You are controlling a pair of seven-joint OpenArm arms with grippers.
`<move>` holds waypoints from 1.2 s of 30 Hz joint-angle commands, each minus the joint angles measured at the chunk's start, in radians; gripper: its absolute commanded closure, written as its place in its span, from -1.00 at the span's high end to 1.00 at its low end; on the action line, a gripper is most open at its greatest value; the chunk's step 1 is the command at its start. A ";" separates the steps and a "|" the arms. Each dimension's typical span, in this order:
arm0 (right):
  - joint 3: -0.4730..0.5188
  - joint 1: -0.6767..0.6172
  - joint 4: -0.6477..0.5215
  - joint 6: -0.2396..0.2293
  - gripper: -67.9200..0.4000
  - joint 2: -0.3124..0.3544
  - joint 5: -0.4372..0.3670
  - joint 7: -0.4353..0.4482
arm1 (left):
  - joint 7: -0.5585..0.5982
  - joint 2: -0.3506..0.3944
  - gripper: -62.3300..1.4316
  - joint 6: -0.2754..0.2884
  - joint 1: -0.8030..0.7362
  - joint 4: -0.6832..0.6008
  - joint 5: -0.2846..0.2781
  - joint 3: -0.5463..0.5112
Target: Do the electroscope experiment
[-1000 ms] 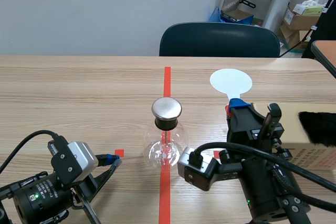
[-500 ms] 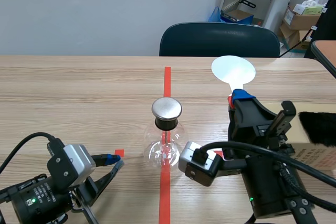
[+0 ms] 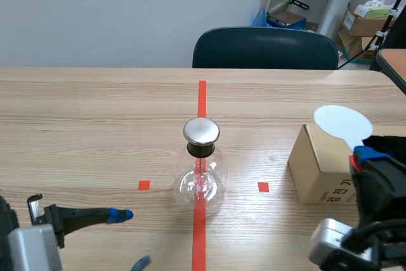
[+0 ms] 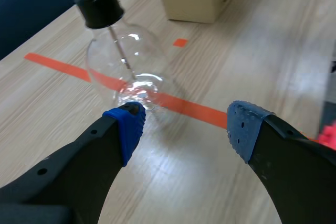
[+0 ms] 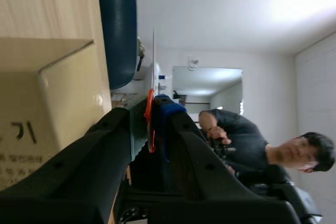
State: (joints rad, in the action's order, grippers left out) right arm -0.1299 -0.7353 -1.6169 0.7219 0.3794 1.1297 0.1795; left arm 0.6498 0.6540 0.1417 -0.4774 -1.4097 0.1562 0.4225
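On the wood table (image 3: pixel 95 125), a dark blue chair (image 3: pixel 266 49) at its 12 o'clock edge, the glass electroscope (image 3: pixel 200 179) stands upright mid-table, rod vertical, steel cap up, the left gripper (image 4: pixel 184 129) gaping just before it, the right gripper (image 5: pixel 153 124) at its 3 o'clock pinching a white-disc paddle (image 3: pixel 342 124) over a cardboard box (image 3: pixel 317 169).

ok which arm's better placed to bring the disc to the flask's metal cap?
Right. The right tool is shut on the handle of the white disc, by the cardboard box beside the flask, so it can likely swing to the metal cap. The left tool is open and empty, low by the flask.
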 commanded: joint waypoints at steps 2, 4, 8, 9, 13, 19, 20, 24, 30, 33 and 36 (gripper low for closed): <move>0.071 0.000 -0.009 0.061 -0.93 -0.001 -0.085 0.100 | 0.028 0.034 0.18 -0.023 -0.059 -0.062 -0.006 -0.009; 0.145 -0.005 -0.007 0.061 -0.93 -0.025 -0.149 0.202 | 0.028 0.063 0.18 -0.053 -0.098 -0.104 -0.006 -0.009; 0.309 -0.010 0.027 0.061 -0.93 -0.098 -0.266 0.475 | 0.026 0.093 0.18 -0.095 -0.156 -0.163 -0.017 -0.010; 0.348 -0.010 0.043 0.061 -0.93 -0.115 -0.293 0.551 | 0.014 0.094 0.18 -0.096 -0.160 -0.173 -0.019 -0.010; 0.475 -0.010 0.121 0.061 -0.93 -0.169 -0.372 0.805 | -0.045 0.105 0.18 -0.096 -0.160 -0.186 -0.018 -0.010; 0.579 0.051 0.249 0.061 -0.93 -0.211 -0.399 0.952 | -0.016 0.151 0.18 -0.153 -0.202 -0.236 -0.042 -0.025; 0.584 0.067 0.271 0.061 -0.93 -0.211 -0.394 0.952 | -0.018 0.151 0.18 -0.159 -0.213 -0.249 -0.041 -0.035; 0.603 0.126 0.356 0.061 -0.93 -0.211 -0.337 0.915 | -0.038 0.151 0.18 -0.157 -0.243 -0.288 -0.040 -0.079; 0.610 0.188 0.439 0.061 -0.93 -0.217 -0.212 0.807 | -0.068 0.167 0.18 -0.158 -0.307 -0.336 -0.040 -0.120; 0.609 0.208 0.460 0.061 -0.93 -0.219 -0.156 0.745 | -0.068 0.173 0.18 -0.158 -0.340 -0.359 -0.040 -0.148; 0.609 0.225 0.479 0.061 -0.93 -0.223 -0.103 0.688 | -0.064 0.178 0.18 -0.157 -0.360 -0.377 -0.040 -0.170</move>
State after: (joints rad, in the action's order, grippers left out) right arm 0.4656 -0.5198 -1.1275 0.7258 0.1520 1.0271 0.8742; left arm 0.5694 0.8265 -0.0151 -0.8349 -1.7630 0.1200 0.2543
